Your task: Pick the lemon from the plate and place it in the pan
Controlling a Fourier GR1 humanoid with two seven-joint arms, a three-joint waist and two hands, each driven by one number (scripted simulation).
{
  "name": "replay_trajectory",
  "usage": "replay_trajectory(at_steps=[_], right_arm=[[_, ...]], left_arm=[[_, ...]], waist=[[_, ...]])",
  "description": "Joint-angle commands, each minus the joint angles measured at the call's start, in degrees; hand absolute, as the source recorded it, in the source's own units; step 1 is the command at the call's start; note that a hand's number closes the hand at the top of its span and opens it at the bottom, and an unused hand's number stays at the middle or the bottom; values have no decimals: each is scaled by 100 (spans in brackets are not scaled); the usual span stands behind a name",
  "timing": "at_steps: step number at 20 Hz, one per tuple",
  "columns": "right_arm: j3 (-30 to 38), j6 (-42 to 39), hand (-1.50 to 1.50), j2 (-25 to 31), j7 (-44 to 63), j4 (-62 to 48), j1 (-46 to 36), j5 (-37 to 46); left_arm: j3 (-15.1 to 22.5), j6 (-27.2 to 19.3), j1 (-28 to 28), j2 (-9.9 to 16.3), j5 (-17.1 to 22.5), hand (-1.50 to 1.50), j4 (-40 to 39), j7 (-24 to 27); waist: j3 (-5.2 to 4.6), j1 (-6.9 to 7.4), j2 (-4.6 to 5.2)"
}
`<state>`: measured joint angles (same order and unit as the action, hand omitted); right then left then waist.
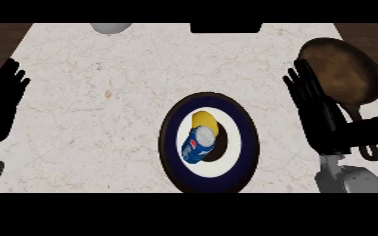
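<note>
The desk (96,110) was a pale, veined, marble-like slab. The plate (247,135), taken as landmark, was a round white dish with a dark blue rim. Up and to the right of the plate sat the pan (339,72), brown, rounded, matte. The right hand (314,105) stood between plate and pan, fingers straight, holding nothing; it was the nearer hand. The left hand (11,97) rested released, far left of the plate. On the plate, a blue can (198,145) lay tilted against the lemon (204,119), a smooth yellow oval, left of the right hand, long axis roughly up the view.
</note>
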<state>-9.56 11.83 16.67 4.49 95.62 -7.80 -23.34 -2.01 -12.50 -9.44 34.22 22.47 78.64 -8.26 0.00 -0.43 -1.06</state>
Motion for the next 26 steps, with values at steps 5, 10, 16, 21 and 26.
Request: replay_trajectory(at_steps=[5, 10, 16, 21, 26], right_arm=[[-1042, -2263, 150, -200, -286, 80, -1491, -697], [-684, -3445, -150, 738, -1259, -1464, -1913, -58], [-489, -4679, -150, 1451, -2803, -2548, -2520, 893], [-1021, -4710, -150, 1161, -3555, -3407, -3244, 2168], [-1553, -4677, -150, 852, -3156, -3700, -4114, 2905]], left_arm=[[990, 371, -496, -947, -232, 0, 783, 816], [1815, 283, -167, -1746, -545, 0, 958, 1181], [2263, -68, 265, -2076, -1058, 0, 1089, 1521], [2097, 78, 313, -2038, -976, 0, 1049, 1573], [2116, 27, 459, -2039, -1106, 0, 1061, 1591]], waist=[[22, 523, 177], [17, 345, 215], [14, 315, 170], [6, 261, 154], [-1, 259, 140]])
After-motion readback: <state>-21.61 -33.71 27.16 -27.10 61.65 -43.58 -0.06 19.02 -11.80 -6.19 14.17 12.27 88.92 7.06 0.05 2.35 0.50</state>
